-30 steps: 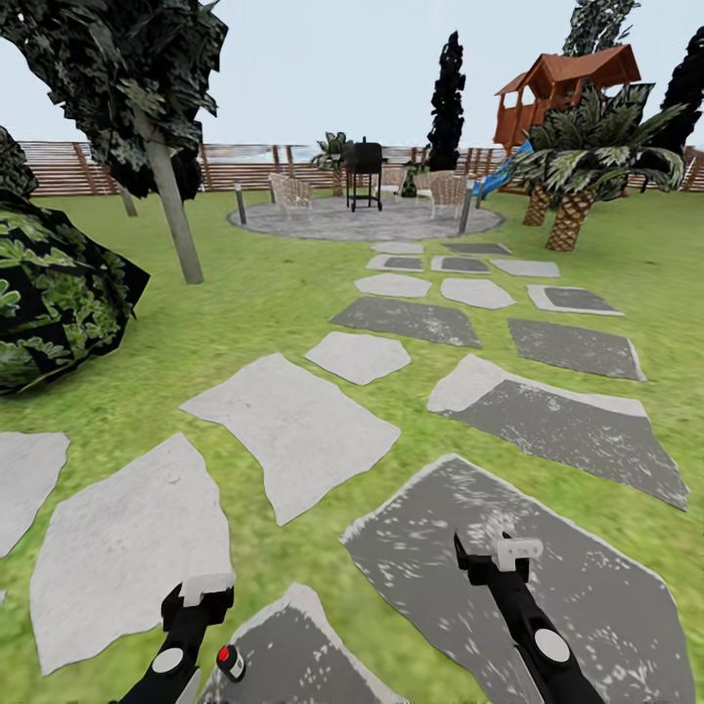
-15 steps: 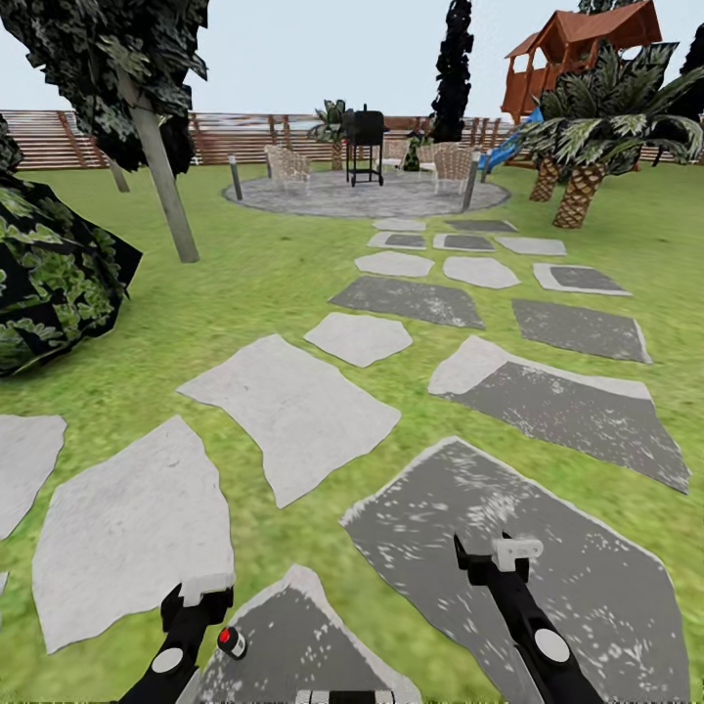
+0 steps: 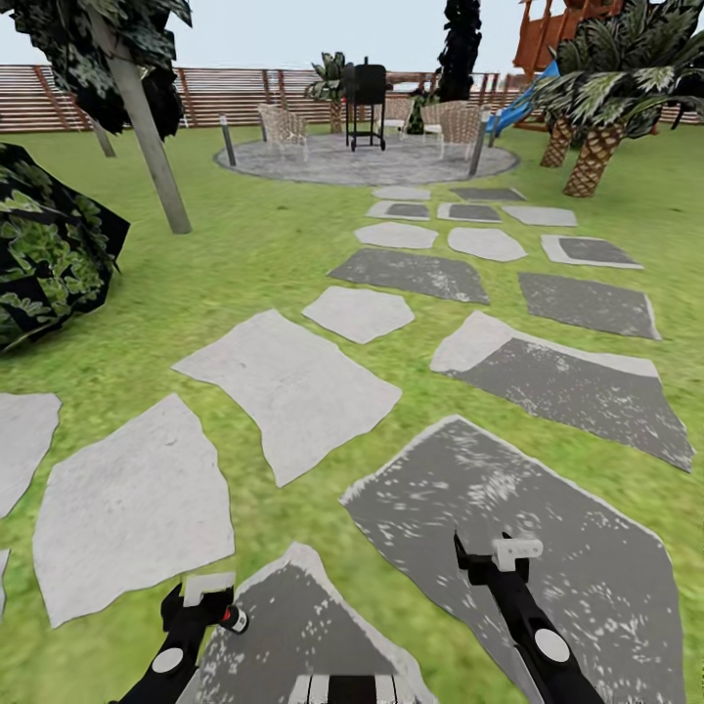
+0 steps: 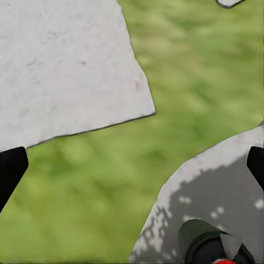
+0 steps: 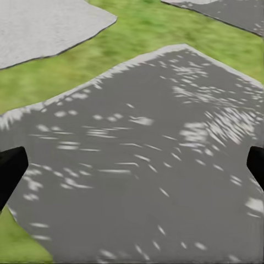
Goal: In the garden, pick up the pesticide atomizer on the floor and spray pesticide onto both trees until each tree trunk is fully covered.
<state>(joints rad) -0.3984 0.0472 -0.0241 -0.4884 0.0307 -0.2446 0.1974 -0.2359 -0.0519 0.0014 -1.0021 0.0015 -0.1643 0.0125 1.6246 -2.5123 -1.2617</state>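
Note:
A small dark bottle with a red top, apparently the pesticide atomizer (image 3: 233, 618), stands on a dark stepping stone just right of my left gripper (image 3: 200, 593). In the left wrist view the atomizer (image 4: 213, 250) sits low between the spread black fingertips (image 4: 11, 170), apart from them. My left gripper is open and empty. Over a dark stone, my right gripper (image 3: 501, 557) is open too, its fingertips (image 5: 11, 168) wide apart. A tree with a bare, leaning grey-brown trunk (image 3: 147, 132) rises from the lawn (image 3: 254, 254) at the far left; a second trunk (image 3: 102, 137) shows behind it.
Light and dark stepping stones (image 3: 293, 386) lead to a round paved patio (image 3: 367, 161) with a grill and chairs. A dark leafy bush (image 3: 44, 254) sits at the left, palms (image 3: 596, 147) at the right, and a slat fence (image 3: 244, 93) behind.
The whole head view has shifted: the patio, stones and atomizer sit higher in the picture, so the camera moved. Both grippers stay open in the same spots.

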